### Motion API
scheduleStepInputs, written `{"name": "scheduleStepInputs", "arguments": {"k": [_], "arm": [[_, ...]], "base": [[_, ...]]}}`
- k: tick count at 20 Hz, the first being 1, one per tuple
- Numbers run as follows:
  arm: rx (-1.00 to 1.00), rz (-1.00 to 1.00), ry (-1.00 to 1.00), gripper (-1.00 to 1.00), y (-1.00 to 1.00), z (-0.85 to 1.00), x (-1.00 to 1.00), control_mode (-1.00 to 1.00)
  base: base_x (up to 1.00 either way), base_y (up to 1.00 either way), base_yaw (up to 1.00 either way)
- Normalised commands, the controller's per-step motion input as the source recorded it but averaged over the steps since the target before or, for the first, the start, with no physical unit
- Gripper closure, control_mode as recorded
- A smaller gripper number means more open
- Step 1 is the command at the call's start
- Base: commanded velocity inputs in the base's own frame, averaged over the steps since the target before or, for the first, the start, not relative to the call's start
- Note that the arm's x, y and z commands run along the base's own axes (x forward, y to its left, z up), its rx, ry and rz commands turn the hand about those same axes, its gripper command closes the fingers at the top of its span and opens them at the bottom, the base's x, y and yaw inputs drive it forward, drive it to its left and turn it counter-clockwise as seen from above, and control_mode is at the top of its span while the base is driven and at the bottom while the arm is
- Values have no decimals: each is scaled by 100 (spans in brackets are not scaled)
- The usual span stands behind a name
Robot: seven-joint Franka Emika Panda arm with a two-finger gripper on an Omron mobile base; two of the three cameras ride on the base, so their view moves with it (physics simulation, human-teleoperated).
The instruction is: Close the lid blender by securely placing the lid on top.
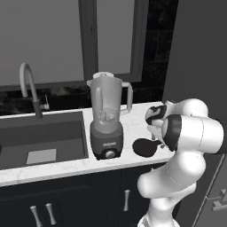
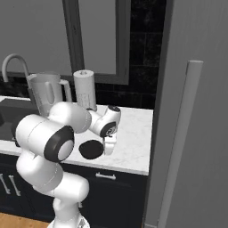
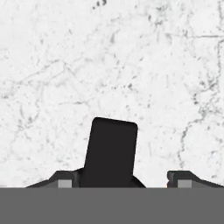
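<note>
The blender (image 1: 106, 119) stands on the white marble counter (image 1: 133, 124), its clear jar open at the top; the jar also shows in the right base view (image 2: 46, 93). The lid (image 1: 144, 147), a flat black disc, lies on the counter just right of the blender's base (image 2: 91, 149). My gripper (image 1: 156, 139) points down at the lid's right edge (image 2: 108, 149). In the hand view the lid's black tab (image 3: 111, 153) sits between the fingertips of my gripper (image 3: 122, 181). The left tip is against the tab and the right tip stands apart, so the jaws are open.
A dark sink (image 1: 44, 137) with a curved faucet (image 1: 29, 84) lies left of the blender. A paper towel roll (image 2: 84, 89) stands at the back by the window. A tall grey panel (image 2: 191, 133) with a long handle closes off the counter's right end.
</note>
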Motion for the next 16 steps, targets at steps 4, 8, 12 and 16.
{"name": "scheduleStepInputs", "arguments": {"k": [4, 8, 12, 16], "arm": [[0, -1, 0, -100, 2, -9, 16, -100], [-3, 0, 0, -100, 0, -24, 0, -100], [-3, 0, 0, 100, 0, -26, 0, -100], [-1, 0, 0, 100, 3, -14, 0, -100]], "base": [[0, 0, 0], [0, 0, 0], [0, 0, 0], [0, 0, 0]]}}
